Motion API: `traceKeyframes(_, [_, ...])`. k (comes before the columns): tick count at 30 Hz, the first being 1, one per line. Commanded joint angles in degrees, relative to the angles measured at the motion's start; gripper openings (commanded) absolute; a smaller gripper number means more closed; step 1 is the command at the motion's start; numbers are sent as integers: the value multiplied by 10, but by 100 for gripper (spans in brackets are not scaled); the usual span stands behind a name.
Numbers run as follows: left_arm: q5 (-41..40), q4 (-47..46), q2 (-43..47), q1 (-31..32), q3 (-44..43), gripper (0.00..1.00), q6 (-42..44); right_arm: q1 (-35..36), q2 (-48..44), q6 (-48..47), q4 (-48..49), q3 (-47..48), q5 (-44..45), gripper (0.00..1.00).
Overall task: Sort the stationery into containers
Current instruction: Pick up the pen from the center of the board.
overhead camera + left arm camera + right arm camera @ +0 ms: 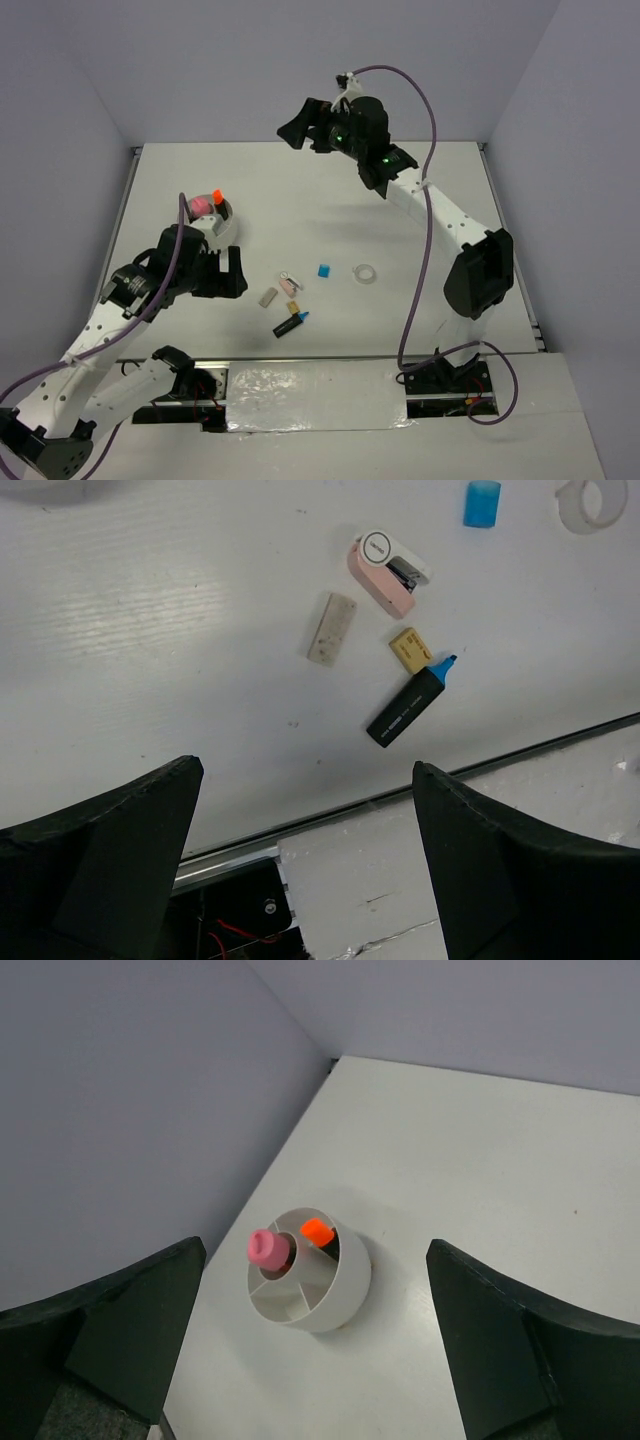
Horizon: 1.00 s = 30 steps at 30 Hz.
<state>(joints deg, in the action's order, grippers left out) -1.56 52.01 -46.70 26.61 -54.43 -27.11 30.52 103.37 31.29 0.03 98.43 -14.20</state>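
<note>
The white divided bowl [226, 226] stands at the left, holding the pink tube [197, 205] and the orange-capped marker [217, 194]. The right wrist view shows the bowl [345, 1285], tube [268, 1247] and orange cap [317, 1230] far below. On the table lie the blue-capped marker [291, 324], grey block [268, 297], tan block [294, 307], blue cube [323, 270] and clear ring [366, 273]. My left gripper [238, 272] is open and empty, left of these. My right gripper [292, 128] is open, empty, raised high at the back. No orange cube shows.
A small pink and white stapler [291, 283] lies beside the tan block. In the left wrist view it [385, 572] sits above the grey block [331, 628], tan block [410, 648] and marker [405, 708]. The table's near edge [330, 815] with a metal rail runs under the left gripper [307, 770].
</note>
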Motion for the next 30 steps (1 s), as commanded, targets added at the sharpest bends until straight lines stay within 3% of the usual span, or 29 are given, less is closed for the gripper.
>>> traceKeyframes(1, [34, -48, 11, -1, 11, 99, -1, 13, -14, -33, -96, -12, 16, 100])
traceKeyframes(12, [18, -95, -73, 33, 19, 99, -3, 14, -144, -71, -197, -104, 79, 100])
traceKeyframes(16, [12, -171, -165, 66, 31, 99, -15, 8, -200, -95, -207, -182, 114, 100])
traceKeyframes(19, [-70, -190, -244, 125, 12, 99, -25, -5, -241, -99, -221, -225, 121, 100])
traceKeyframes(22, [-79, -211, -287, 141, -2, 99, -25, -10, -281, -106, -232, -256, 141, 100])
traceKeyframes(30, [-47, -210, -288, 171, 17, 91, -14, -33, -353, -105, -260, -297, 179, 100])
